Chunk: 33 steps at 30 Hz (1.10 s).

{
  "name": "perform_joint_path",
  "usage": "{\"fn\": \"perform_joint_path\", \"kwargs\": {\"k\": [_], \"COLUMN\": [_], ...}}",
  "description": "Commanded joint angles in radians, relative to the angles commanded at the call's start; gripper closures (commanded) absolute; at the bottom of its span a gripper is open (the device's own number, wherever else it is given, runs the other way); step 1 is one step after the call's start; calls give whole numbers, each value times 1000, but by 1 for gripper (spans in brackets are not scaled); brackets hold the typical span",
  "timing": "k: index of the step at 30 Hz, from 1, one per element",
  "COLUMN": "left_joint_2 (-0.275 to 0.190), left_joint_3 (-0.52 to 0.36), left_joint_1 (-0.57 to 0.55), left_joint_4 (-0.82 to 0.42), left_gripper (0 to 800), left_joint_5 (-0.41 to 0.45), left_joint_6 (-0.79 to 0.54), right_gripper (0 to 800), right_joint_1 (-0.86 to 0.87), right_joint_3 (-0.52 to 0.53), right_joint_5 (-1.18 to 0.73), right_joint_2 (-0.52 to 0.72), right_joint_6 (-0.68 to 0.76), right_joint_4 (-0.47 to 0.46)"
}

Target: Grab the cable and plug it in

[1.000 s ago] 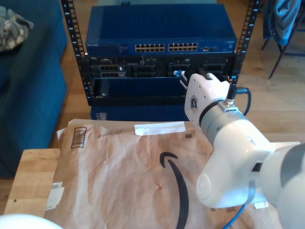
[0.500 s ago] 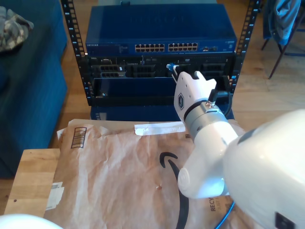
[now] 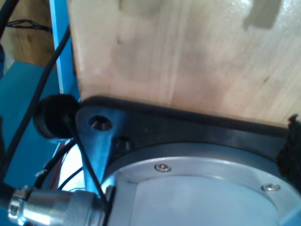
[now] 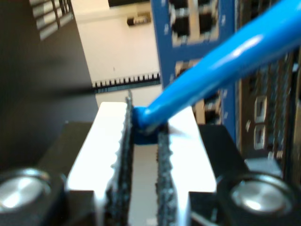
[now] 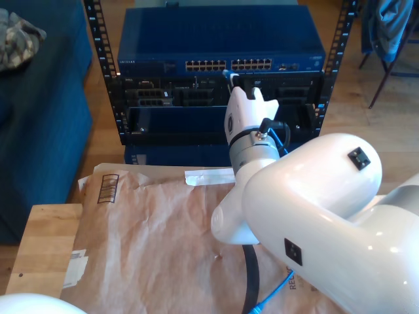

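At the back of the exterior view, the rack [image 5: 108, 78] holds the blue network switch [image 5: 216, 36] with its row of ports [image 5: 228, 65] facing you, and that row is your target. Below it lies the desk [image 5: 46, 242] under a brown paper mailer [image 5: 150, 235], well apart from the work. Your second pincer [image 4: 145, 123] is clenched on the cable [image 4: 221, 61] just behind its plug, whose tip [image 5: 227, 74] sits at the port row near the middle. Whether it has entered a socket is hard to tell, since the wrist view is blurred. Square the plug to the port face before pushing, and press straight in; any tilt will likely jam the clip. Keep the grip firm so the plug cannot swivel between the serrated pads [image 4: 123, 155]. The cable's loose end lies on the mailer, so watch it doesn't snag. Your first pincer's state cannot be told from its wrist view.
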<state>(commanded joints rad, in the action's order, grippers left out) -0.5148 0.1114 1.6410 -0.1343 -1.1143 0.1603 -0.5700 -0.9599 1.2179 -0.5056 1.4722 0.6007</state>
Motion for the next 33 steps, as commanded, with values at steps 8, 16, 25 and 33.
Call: {"fn": "perform_joint_path", "kwargs": {"k": [8,16,25,33], "left_joint_2": [0,0,0,0], "left_joint_3": [0,0,0,0], "left_joint_1": [0,0,0,0], "left_joint_4": [0,0,0,0], "left_gripper": [0,0,0,0], "left_joint_5": [0,0,2,2], "left_joint_6": [0,0,0,0], "right_gripper": [800,800,800,800], "right_joint_1": [-5,-11,-6,5], "right_joint_3": [-9,-184,-295,-359], "right_joint_5": [71,87,91,106], "right_joint_2": [-21,-135,-233,-269], "right_joint_6": [-87,-232,-262,-273], "right_joint_4": [135,250,290,302]}}
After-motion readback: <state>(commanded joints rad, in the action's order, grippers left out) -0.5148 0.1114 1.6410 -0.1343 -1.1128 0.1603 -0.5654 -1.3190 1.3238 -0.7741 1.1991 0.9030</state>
